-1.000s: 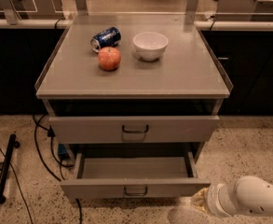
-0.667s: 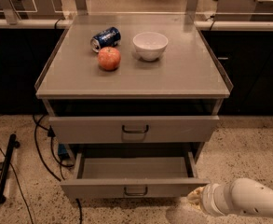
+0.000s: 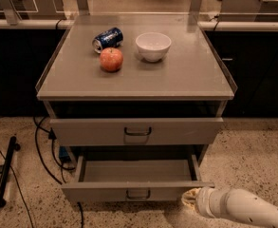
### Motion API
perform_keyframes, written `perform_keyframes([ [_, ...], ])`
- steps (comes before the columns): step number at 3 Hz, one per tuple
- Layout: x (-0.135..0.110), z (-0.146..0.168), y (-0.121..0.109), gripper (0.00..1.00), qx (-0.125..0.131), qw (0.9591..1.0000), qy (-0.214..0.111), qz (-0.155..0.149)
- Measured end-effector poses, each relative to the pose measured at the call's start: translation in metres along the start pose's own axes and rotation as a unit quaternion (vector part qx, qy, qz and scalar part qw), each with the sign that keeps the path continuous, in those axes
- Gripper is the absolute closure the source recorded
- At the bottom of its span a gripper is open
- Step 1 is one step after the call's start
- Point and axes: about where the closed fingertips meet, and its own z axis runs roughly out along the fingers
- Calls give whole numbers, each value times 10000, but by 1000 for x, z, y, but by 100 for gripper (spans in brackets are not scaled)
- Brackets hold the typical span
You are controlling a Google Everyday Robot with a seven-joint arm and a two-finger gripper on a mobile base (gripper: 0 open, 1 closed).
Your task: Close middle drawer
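The middle drawer (image 3: 136, 171) stands pulled out, its shallow grey tray bare. Its low front panel (image 3: 105, 192) has a small dark loop handle (image 3: 138, 194) at the centre. The taller top drawer (image 3: 136, 130) above it sits nearly flush in the cabinet. My gripper (image 3: 191, 198) is at the bottom right, at the end of a white arm (image 3: 243, 209). Its pale tip is right at the lower right corner of the middle drawer's front panel. The lowest drawer is in view.
On the cabinet top (image 3: 186, 75) lie a blue soda can (image 3: 107, 38), a red apple (image 3: 111, 59) and a white bowl (image 3: 153, 46). Dark cables (image 3: 46, 156) and a black stand leg (image 3: 4, 172) lie on the speckled floor at the left.
My gripper has sunk a little and closed in on the right end of the middle drawer's front panel. The drawer has not visibly moved.
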Motion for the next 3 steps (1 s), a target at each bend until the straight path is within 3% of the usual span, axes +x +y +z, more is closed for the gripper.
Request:
perform_keyframes([
  [3, 2, 27, -30, 100, 836, 9948, -456, -370],
])
